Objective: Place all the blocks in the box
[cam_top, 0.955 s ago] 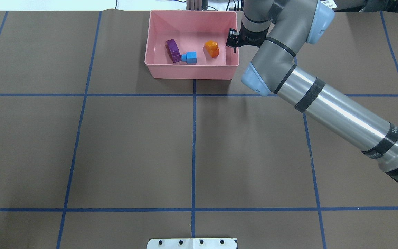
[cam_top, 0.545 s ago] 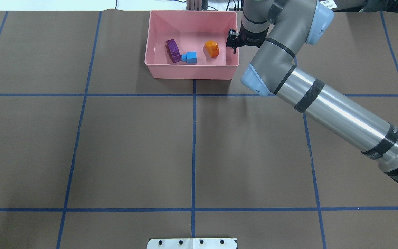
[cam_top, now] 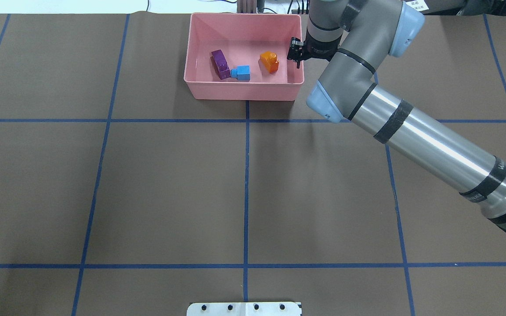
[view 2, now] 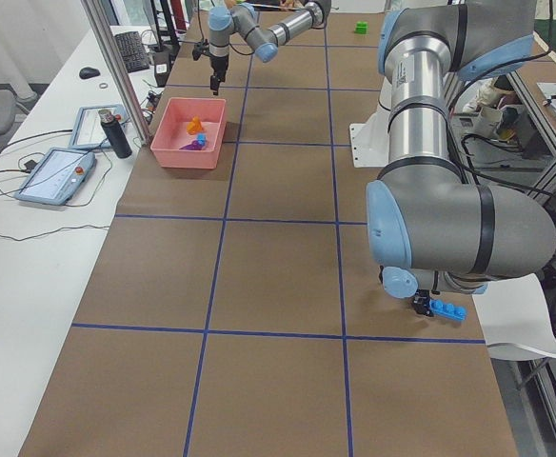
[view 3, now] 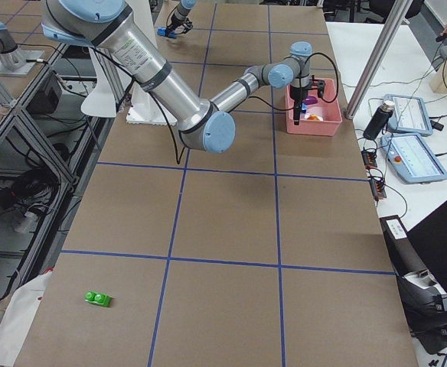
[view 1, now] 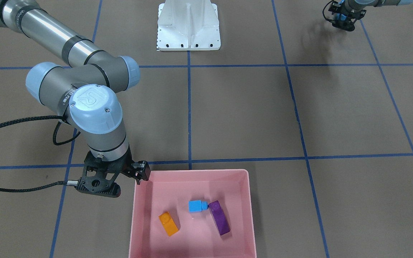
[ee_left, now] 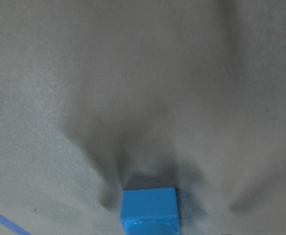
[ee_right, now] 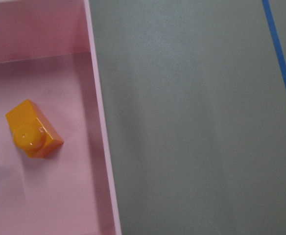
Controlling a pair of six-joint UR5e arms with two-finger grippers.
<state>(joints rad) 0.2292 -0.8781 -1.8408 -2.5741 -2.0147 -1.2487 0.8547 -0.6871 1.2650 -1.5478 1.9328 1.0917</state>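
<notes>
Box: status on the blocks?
Left hand closing on long blue block. Right hand at box rim, grip unclear. Orange block, purple block, small blue cube inside; green block out on table.

The pink box (cam_top: 242,91) holds orange block (cam_top: 269,61), purple block (cam_top: 220,64) and blue cube (cam_top: 242,73). Green block (view 3: 98,298) lies far off; long blue block (view 2: 446,309) is not yet gripped.
</notes>
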